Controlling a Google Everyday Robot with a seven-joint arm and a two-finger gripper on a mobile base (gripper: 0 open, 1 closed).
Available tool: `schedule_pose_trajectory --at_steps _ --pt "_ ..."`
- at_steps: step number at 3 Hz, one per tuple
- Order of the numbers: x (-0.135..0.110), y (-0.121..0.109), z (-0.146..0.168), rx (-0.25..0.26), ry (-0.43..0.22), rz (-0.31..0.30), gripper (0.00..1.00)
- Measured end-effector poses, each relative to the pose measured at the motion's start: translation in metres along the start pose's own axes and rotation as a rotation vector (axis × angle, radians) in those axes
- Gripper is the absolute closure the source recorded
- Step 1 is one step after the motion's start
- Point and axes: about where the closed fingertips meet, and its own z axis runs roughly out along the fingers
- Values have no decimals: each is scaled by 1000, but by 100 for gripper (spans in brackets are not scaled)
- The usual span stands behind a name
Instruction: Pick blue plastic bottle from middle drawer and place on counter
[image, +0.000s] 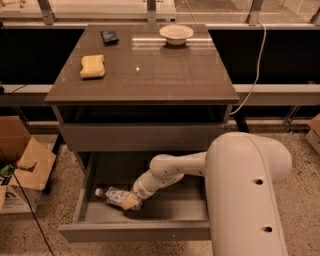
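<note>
The blue plastic bottle (111, 195) lies on its side in the left part of the open middle drawer (134, 231), its white cap pointing left. My gripper (129, 201) reaches down into the drawer and sits over the bottle's right end, touching or overlapping it. My white arm comes in from the lower right and hides the right part of the drawer. The counter (150, 75) is the glossy dark top of the cabinet above the drawer.
On the counter lie a yellow sponge (93, 66) at the left, a small dark object (109, 36) at the back and a white bowl (176, 33) at the back right. Cardboard boxes (22, 167) stand on the floor to the left. A cable (256, 70) hangs at the right.
</note>
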Motion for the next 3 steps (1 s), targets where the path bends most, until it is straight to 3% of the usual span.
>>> schedule_pose_trajectory --at_steps 1,2,3 --pt "11 7 -26 -49 -30 28 100" --pt "20 17 -69 -118 -84 4 100" --pt "25 33 -115 -159 -120 -76 100"
